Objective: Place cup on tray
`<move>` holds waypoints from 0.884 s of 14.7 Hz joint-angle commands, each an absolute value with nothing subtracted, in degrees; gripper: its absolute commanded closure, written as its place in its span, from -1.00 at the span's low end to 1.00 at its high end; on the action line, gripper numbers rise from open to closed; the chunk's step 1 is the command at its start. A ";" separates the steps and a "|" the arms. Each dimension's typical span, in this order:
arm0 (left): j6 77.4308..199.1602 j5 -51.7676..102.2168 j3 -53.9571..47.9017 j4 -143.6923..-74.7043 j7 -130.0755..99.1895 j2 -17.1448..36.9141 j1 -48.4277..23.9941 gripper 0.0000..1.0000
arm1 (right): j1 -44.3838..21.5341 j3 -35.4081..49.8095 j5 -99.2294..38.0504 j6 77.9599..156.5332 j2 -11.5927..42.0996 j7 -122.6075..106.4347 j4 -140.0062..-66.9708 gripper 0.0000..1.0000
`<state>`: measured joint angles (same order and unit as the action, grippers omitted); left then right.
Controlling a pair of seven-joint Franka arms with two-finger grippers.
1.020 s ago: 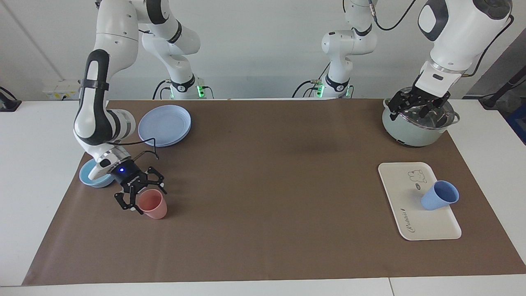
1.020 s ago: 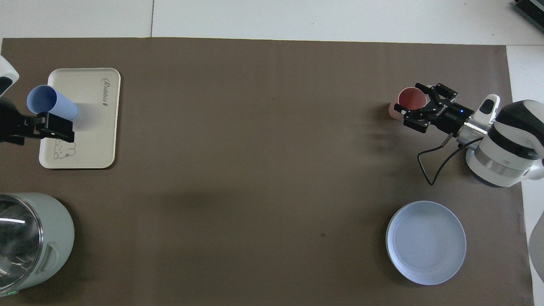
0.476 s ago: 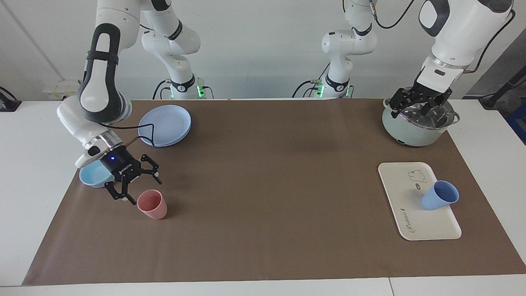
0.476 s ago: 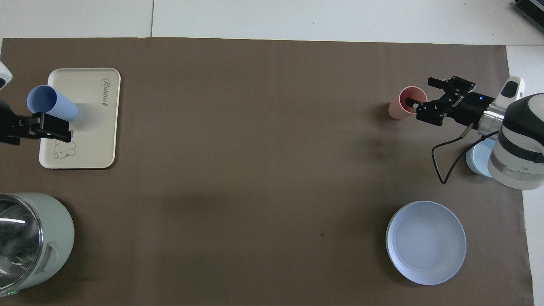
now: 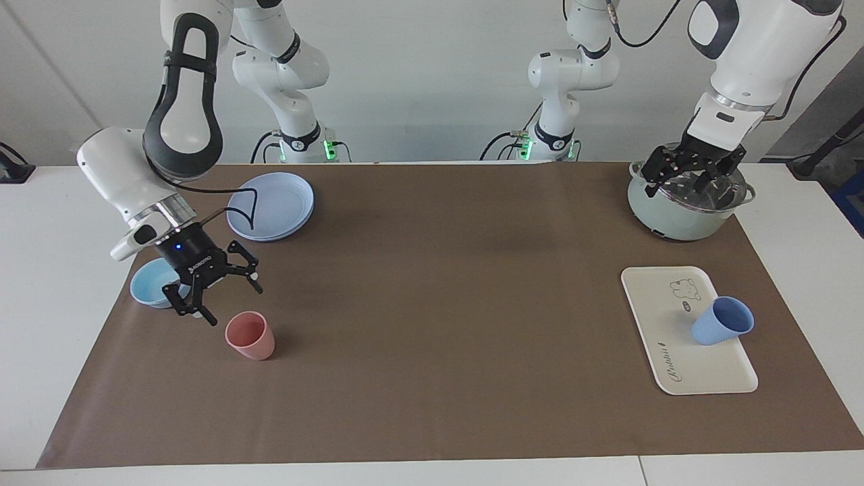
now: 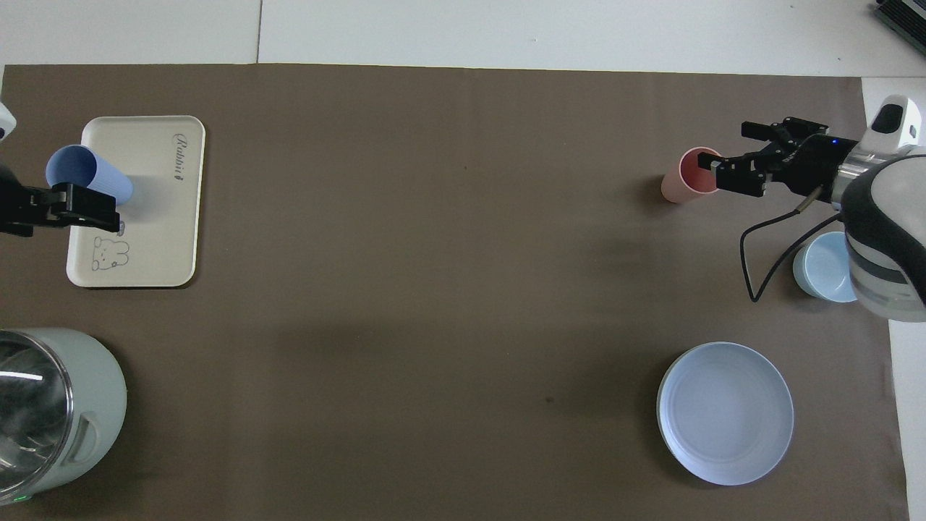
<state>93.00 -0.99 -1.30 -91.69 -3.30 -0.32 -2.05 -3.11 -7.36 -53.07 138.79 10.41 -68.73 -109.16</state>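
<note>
Upright, tapered matte cup (image 5: 721, 321) (periwinkle plastic) on smooth tray (image 5: 665, 317).

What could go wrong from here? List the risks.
1. The blue cup stands on the tray at its rim toward the left arm's end, so a nudge might tip it off.
2. The right gripper, open, hangs beside the pink cup and could knock it.
3. The left gripper hangs open high up near the tray.

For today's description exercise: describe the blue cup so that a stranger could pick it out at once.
Find the cream tray with the rabbit drawing, at the left arm's end of the brown mat. The cup stands on its edge, a periwinkle-blue tumbler without a handle. The other tumbler is pink and stands on the mat.
</note>
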 commanded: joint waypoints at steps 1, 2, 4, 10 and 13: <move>94.04 -1.49 -0.97 -93.07 -3.25 -1.32 -2.55 -1.00 | -4.22 -7.47 -41.54 139.83 7.74 -56.04 -108.99 -1.00; 93.43 -1.58 -0.79 -92.99 -3.43 -1.32 -2.55 -1.00 | -4.48 -7.30 -36.96 139.66 6.86 -51.20 -108.81 -1.00; 93.51 -1.58 -0.62 -92.99 -3.52 -1.41 -1.67 -1.00 | -5.18 -7.29 -28.87 138.87 5.11 -41.71 -108.72 -1.00; 93.34 -1.58 -0.35 -92.99 -3.60 -1.32 -0.26 -1.00 | -5.19 -7.29 -6.08 122.65 1.14 -12.52 -104.69 -1.00; 93.34 -1.58 -0.35 -92.99 -3.52 -1.32 -0.35 -1.00 | -5.19 -7.29 -2.47 110.95 1.23 -2.92 -98.63 -1.00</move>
<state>92.98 -0.99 -0.21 -91.81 -3.34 -0.32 -0.47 -5.33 -7.30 -4.89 116.99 0.90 -8.46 -102.56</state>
